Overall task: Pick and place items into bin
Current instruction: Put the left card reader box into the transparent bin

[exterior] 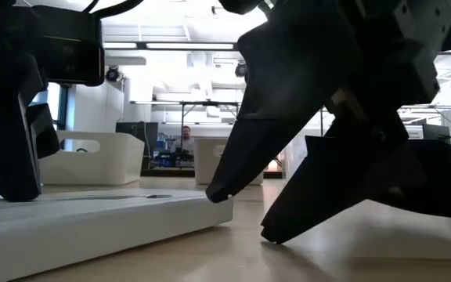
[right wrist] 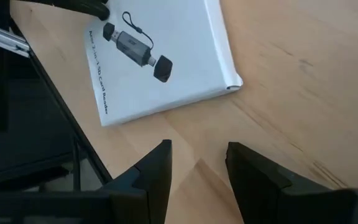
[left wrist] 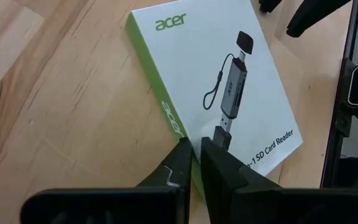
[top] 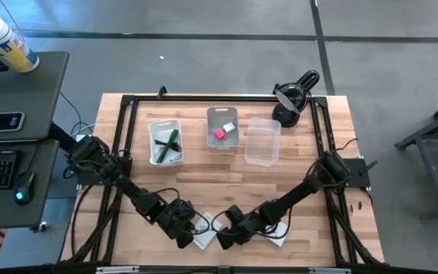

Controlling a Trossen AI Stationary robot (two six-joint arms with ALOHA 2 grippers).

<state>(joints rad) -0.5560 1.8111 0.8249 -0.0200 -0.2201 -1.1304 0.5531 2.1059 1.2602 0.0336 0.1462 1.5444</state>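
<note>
A flat white box (left wrist: 229, 81) with a green long side and a printed card reader lies flat on the wooden table near its front edge; it also shows in the high view (top: 204, 239) and the right wrist view (right wrist: 160, 62). My left gripper (left wrist: 196, 158) is shut, its tips at the box's green side. My right gripper (right wrist: 197, 158) stands open low over bare wood just beside the box's corner, with nothing between its fingers. In the high view the left gripper (top: 185, 236) and the right gripper (top: 226, 237) flank the box. My left gripper meets the box at its green long side (left wrist: 182, 134), near one corner. One finger (left wrist: 219, 165) lies on the white top face, and the other (left wrist: 178, 167) is beside the green side. The fingers slant down from above. The box lies flat; whether any of it is pinched I cannot tell.
Across the table's far half stand a white bin (top: 166, 142) with a green pen, a grey bin (top: 223, 128) with a pink block and a white cube, and a clear bin (top: 262, 141). A black lamp (top: 291, 95) stands at the far right. Another white card (top: 277, 233) lies under the right arm.
</note>
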